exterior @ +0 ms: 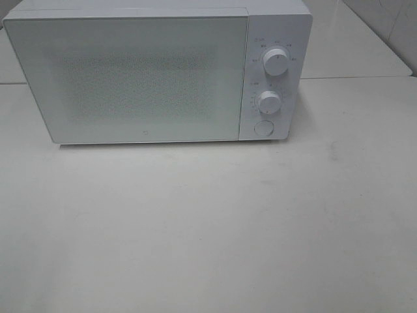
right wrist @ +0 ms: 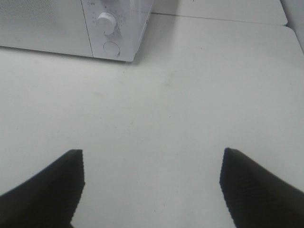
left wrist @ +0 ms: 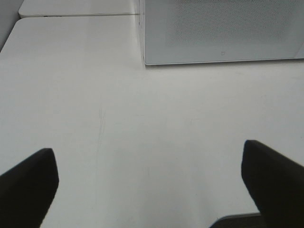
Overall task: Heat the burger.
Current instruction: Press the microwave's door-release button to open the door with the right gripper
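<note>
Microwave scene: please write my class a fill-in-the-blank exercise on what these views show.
1. The microwave has its door ____.
2. Its control panel has ____ round knobs above one round button.
3. The left gripper and the right gripper both stand ____, with nothing between their jaws.
Missing words: closed; two; open.

obstacle: closed microwave [exterior: 156, 72] at table's [exterior: 208, 222] rear | free: bare tabletop before and beside it
</note>
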`<action>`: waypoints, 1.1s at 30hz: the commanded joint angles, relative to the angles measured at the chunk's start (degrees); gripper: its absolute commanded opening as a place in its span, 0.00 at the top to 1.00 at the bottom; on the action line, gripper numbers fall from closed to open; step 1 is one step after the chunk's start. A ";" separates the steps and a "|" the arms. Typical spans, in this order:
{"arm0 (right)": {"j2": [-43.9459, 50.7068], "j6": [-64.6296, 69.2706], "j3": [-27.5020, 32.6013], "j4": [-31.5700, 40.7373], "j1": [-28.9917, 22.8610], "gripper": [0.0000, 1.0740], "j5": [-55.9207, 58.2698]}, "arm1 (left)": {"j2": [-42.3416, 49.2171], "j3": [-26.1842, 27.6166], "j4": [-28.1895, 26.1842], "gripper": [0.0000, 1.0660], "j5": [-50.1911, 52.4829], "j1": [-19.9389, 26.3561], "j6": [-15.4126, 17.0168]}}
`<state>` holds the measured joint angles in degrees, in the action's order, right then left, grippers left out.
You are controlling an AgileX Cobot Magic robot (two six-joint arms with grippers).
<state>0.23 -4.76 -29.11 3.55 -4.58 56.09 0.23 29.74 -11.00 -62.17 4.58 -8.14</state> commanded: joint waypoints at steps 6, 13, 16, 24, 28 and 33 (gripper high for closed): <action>-4.87 -0.34 -1.03 -0.46 0.52 0.29 -11.34 | 0.52 -0.11 0.11 0.06 0.57 -0.34 0.29; -13.87 -0.34 -0.63 -0.46 0.52 0.29 -18.91 | 0.52 -0.11 0.11 0.06 0.57 -0.34 0.29; -18.33 -0.34 0.69 -0.46 0.52 0.29 -25.15 | 0.52 -0.11 0.11 0.06 0.57 -0.34 0.29; -26.87 -0.34 2.06 0.00 0.52 0.29 -37.01 | 0.52 -0.11 0.11 0.06 0.57 -0.34 0.29; -32.83 -0.34 2.06 0.46 0.52 0.29 -42.97 | 0.52 -0.11 0.11 0.06 0.57 -0.34 0.29; -38.27 -0.34 2.06 0.40 0.52 0.29 -49.22 | 0.52 -0.11 0.11 0.06 0.57 -0.34 0.29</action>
<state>-36.55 -4.76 -27.16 4.07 -4.58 9.85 0.23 29.74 -11.00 -62.17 4.58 -8.14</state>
